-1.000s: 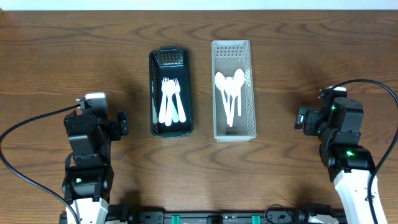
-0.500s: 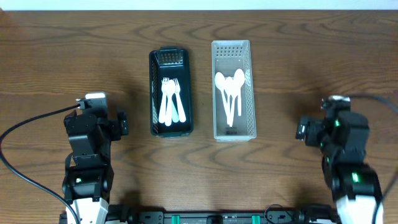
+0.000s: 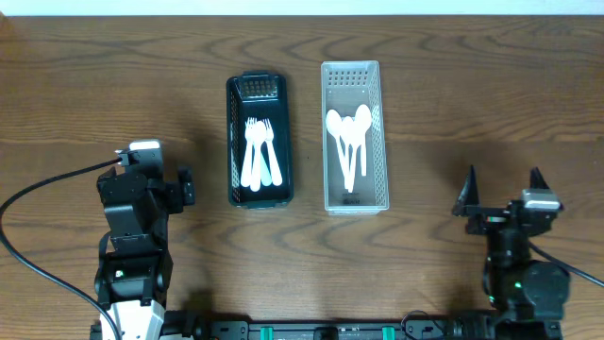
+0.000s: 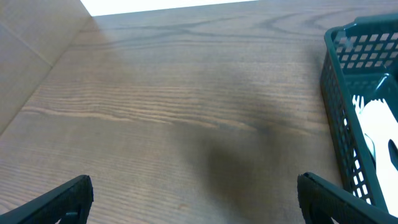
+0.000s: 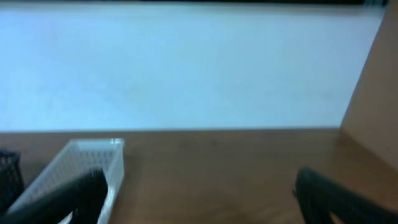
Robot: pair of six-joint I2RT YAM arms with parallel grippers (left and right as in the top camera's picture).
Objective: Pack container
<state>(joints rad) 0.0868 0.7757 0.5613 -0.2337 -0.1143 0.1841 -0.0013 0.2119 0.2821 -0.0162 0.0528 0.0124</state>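
Note:
A black mesh basket point(image 3: 260, 94) holds several white plastic forks point(image 3: 259, 151). Beside it on the right, a clear mesh basket point(image 3: 354, 76) holds several white plastic spoons point(image 3: 349, 142). My left gripper point(image 3: 187, 186) is open and empty, left of the black basket, high over the table. In the left wrist view point(image 4: 199, 202) the black basket point(image 4: 348, 106) and the forks point(image 4: 376, 118) are at the right edge. My right gripper point(image 3: 503, 189) is open and empty at the front right, pointing to the far side. In the right wrist view point(image 5: 199, 199) the clear basket point(image 5: 93, 162) is at the lower left.
Dark wooden table point(image 3: 453, 94). A black cable point(image 3: 47, 184) loops from the left arm over the table's left side. A light wall panel point(image 5: 373, 93) shows at the right in the right wrist view.
My right arm has risen and turned, so its open fingers now point to the far side. The left arm and both baskets have not moved.

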